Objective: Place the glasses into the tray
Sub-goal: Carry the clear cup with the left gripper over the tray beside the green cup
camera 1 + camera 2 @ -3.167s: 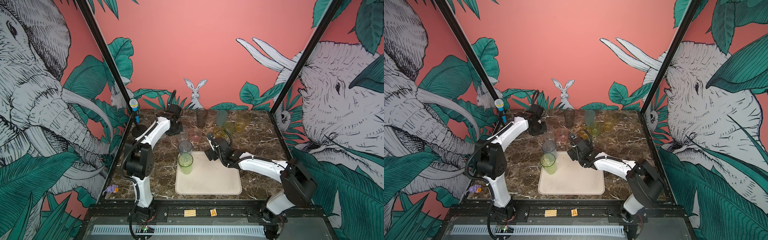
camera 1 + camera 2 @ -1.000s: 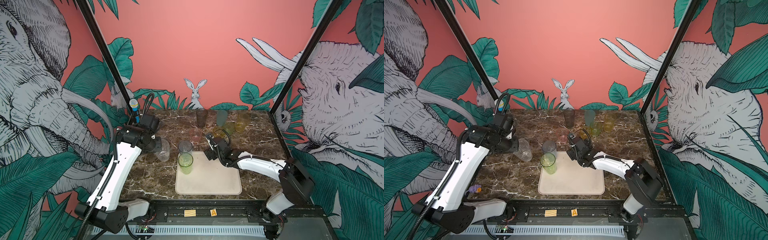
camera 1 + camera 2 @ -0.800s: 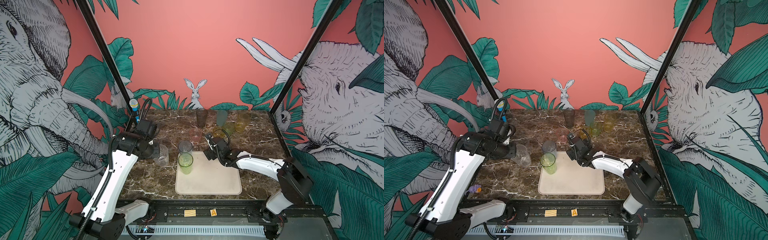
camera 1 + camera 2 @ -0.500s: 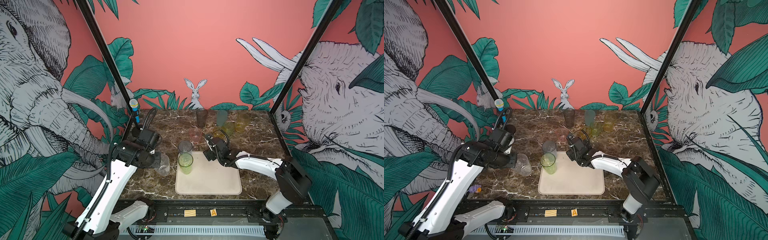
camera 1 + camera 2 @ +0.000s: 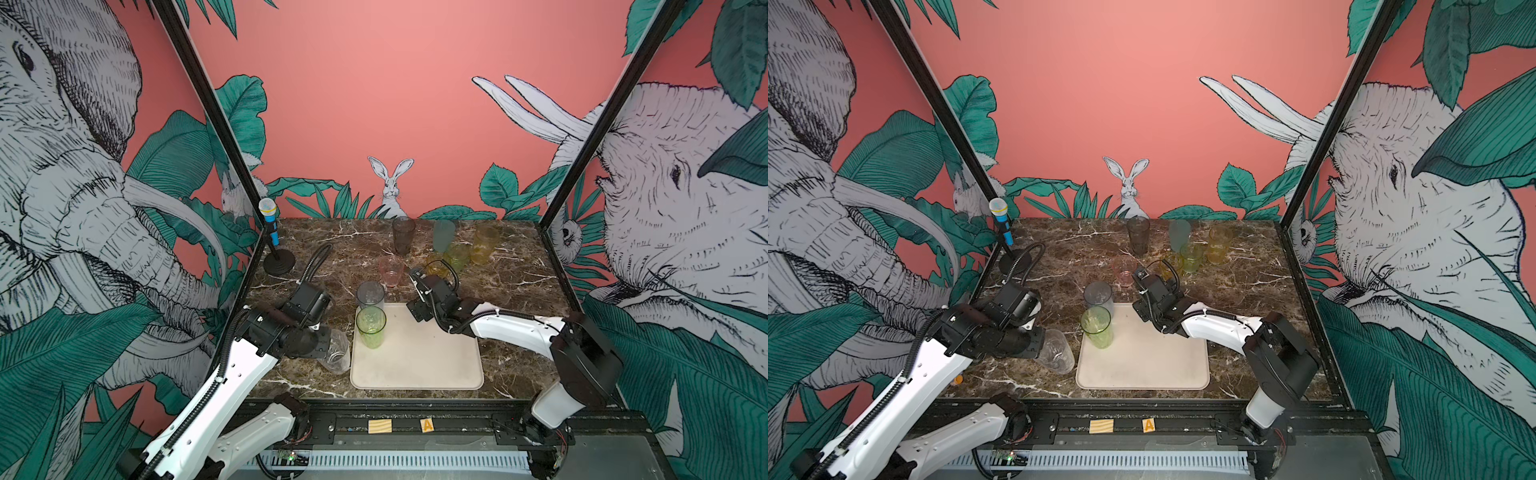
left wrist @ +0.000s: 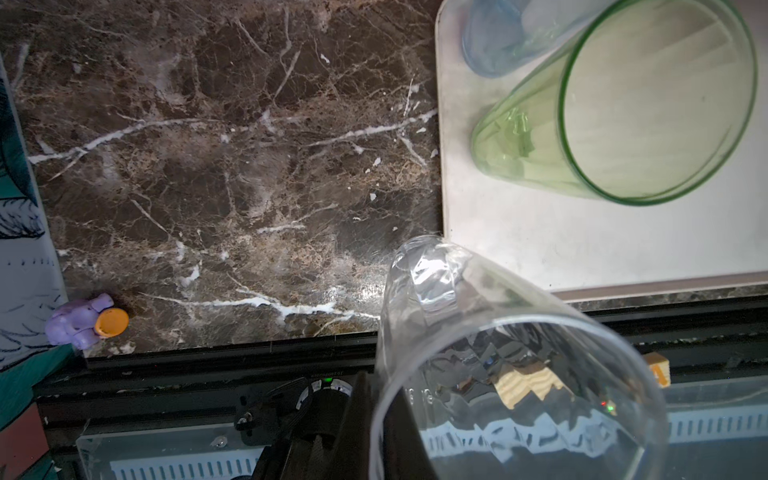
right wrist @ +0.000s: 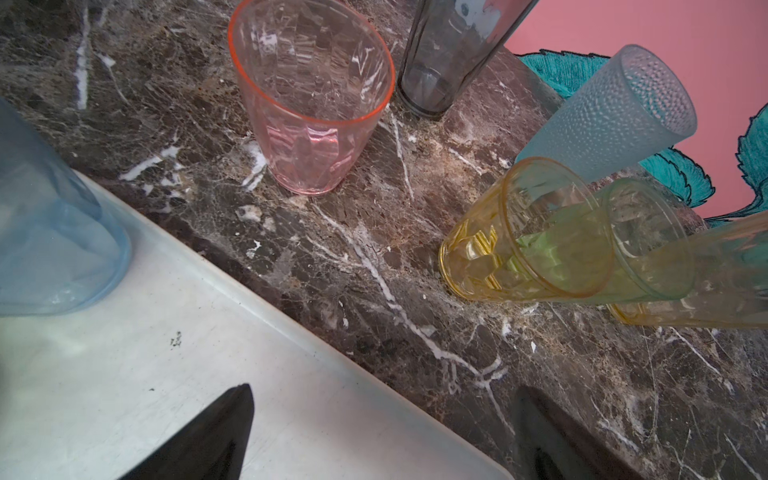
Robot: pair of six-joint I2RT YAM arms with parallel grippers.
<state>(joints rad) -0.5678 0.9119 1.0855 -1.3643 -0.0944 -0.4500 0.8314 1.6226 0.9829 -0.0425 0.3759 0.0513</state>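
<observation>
The left gripper (image 5: 327, 345) is pressed together on the wall of the clear glass (image 5: 337, 354) and holds it tilted, with the mouth toward the arm and the base pointing down at the marble table top (image 5: 307, 257). The glass hangs just beside the left rim of the tray (image 5: 424, 357), near its front corner, and is not yet over it. In the left wrist view the glass itself hides most of the grip, so I cannot say surely how far the fingers reach over the rim.

To do this step well, I judge that the arm should carry the glass sideways over the low rim and turn it upright before lowering it. It should aim for the bare part in front of the green glass (image 5: 371, 326). This tall glass stands in the far left part of the tray, with the grey-blue glass (image 5: 370, 294) directly behind it at the corner. It may tip if it is bumped, so some gap is wise. The grip should let go only when the base sits flat.

The right gripper (image 7: 384, 388) is spread wide and empty, above the far edge of the tray and near the pink glass (image 7: 309, 104).

The clear glass is colourless and see-through. It widens toward the mouth and has a faceted pattern in its wall.
</observation>
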